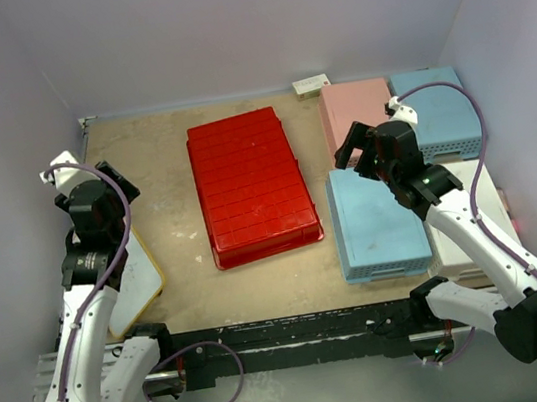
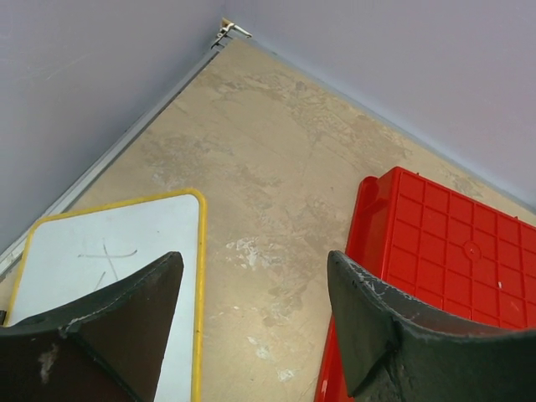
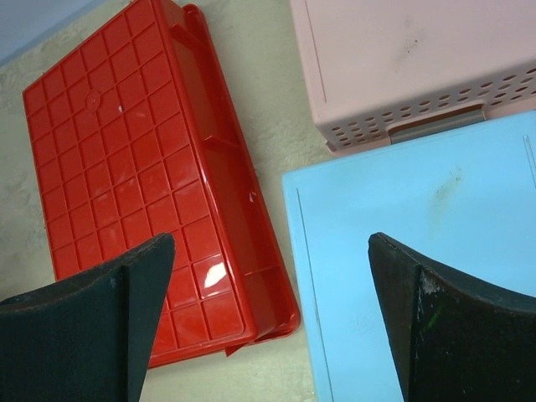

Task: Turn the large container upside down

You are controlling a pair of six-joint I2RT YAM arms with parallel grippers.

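The large red container [image 1: 251, 183] lies in the middle of the table with its grid-ribbed underside facing up. It also shows in the left wrist view [image 2: 444, 260] and the right wrist view [image 3: 142, 167]. My left gripper [image 1: 83, 176] is open and empty, raised at the table's left, apart from the container. My right gripper [image 1: 362, 147] is open and empty, raised to the right of the container above the baskets. In the right wrist view its fingers [image 3: 109, 310] frame the container's near right corner and a blue basket.
A light-blue basket [image 1: 378, 220], a pink basket [image 1: 356, 112], a second light-blue basket [image 1: 437, 110] and a white basket [image 1: 472, 211] crowd the right side, undersides up. A yellow-rimmed white board [image 1: 138, 276] lies at the left. A small white box [image 1: 312, 84] sits by the back wall.
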